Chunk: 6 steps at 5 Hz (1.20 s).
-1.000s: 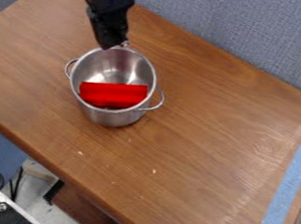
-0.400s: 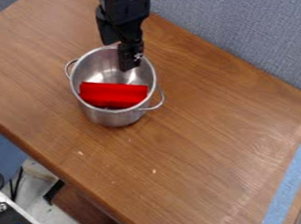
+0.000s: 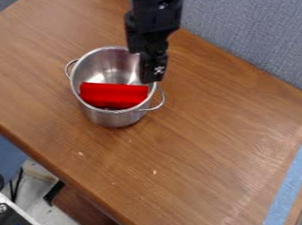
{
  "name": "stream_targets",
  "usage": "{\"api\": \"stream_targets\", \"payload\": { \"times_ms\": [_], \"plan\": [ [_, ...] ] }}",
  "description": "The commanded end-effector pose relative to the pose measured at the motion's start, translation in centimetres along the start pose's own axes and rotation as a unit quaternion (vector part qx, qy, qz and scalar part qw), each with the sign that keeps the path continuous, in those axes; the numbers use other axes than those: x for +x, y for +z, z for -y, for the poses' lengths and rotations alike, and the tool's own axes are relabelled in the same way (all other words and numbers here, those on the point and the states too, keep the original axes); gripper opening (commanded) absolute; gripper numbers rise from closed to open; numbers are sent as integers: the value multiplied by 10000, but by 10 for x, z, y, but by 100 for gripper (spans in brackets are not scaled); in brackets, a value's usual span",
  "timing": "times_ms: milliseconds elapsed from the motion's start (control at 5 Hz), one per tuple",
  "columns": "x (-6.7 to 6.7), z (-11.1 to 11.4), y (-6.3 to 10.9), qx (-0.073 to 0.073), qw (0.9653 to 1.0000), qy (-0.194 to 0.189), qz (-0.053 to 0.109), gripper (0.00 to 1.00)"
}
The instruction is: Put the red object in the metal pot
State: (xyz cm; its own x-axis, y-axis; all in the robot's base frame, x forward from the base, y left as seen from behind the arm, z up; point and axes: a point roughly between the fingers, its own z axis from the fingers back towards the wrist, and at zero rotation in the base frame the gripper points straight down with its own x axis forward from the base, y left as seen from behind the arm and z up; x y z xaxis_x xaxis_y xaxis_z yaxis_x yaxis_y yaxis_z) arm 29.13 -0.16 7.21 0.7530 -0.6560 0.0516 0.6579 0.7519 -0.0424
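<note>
The metal pot [image 3: 98,111] stands on the left part of the wooden table. The red object [image 3: 112,95] lies inside it, a thick red block lying across the near half of the pot. My black gripper [image 3: 152,69] hangs pointing down over the pot's far right rim. Its jaws are open with nothing between them, and it is not touching the red piece.
The wooden table [image 3: 217,161] stretches to the right of the pot. A strip of blue tape [image 3: 289,186] lies near the table's right edge. A grey-blue wall runs behind the table.
The gripper has moved right, from above the pot's far left side to its far right rim, and its jaws have opened. The red object stays in the pot.
</note>
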Motion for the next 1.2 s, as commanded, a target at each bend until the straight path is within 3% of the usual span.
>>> {"api": "stream_targets", "payload": {
  "times_ms": [0,200,400,600,800,1000],
  "plan": [
    [10,-31,49,251,9975,577,335,100],
    [-2,-66,73,206,9843,1705,404,100],
    [-13,-93,84,217,9718,2317,376,100],
    [-16,-94,59,189,9672,2513,333,100],
    [3,-61,82,77,9828,1822,286,100],
    [10,-92,70,131,9833,1770,391,100]
  ]
}}
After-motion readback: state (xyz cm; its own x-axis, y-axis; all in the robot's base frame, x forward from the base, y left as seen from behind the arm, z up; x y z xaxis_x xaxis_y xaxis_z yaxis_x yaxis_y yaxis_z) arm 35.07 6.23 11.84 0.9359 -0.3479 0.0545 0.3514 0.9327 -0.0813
